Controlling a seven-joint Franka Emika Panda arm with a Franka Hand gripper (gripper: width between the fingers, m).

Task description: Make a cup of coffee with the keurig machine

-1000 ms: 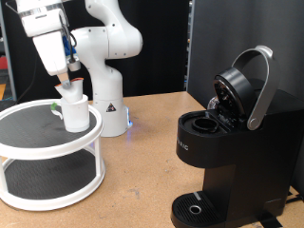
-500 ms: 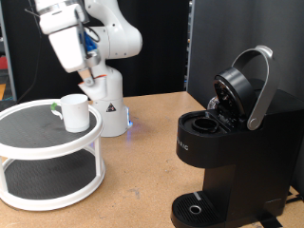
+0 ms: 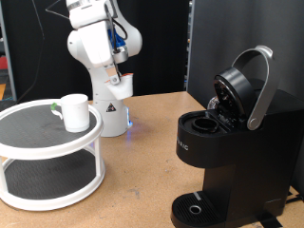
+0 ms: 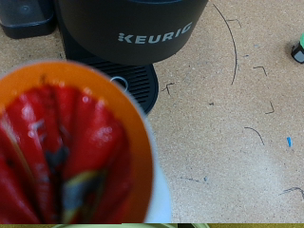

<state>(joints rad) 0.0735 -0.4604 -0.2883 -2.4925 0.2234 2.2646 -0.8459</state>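
Note:
My gripper (image 3: 115,80) hangs high over the table, between the cup and the keurig machine in the exterior view. It is shut on a small pod with a red-orange top (image 4: 66,142), which fills much of the wrist view. The cup (image 3: 74,111), a white mug with green on its handle, stands on the top shelf of a white round stand at the exterior view's left. The black keurig machine (image 3: 228,142) stands at the right with its silver-rimmed lid (image 3: 255,90) raised and its pod chamber (image 3: 201,123) open. The machine also shows in the wrist view (image 4: 133,28), along with its drip tray (image 4: 139,85).
The white two-tier round stand (image 3: 43,142) takes up the exterior view's left. The white robot base (image 3: 109,106) stands behind it. The wooden table top (image 3: 142,180) lies between the stand and the machine. A black screen stands behind. A small green object (image 4: 300,47) lies on the table.
My gripper has risen from just above the cup and swung towards the exterior view's right, carrying the pod. The cup and the machine have not moved.

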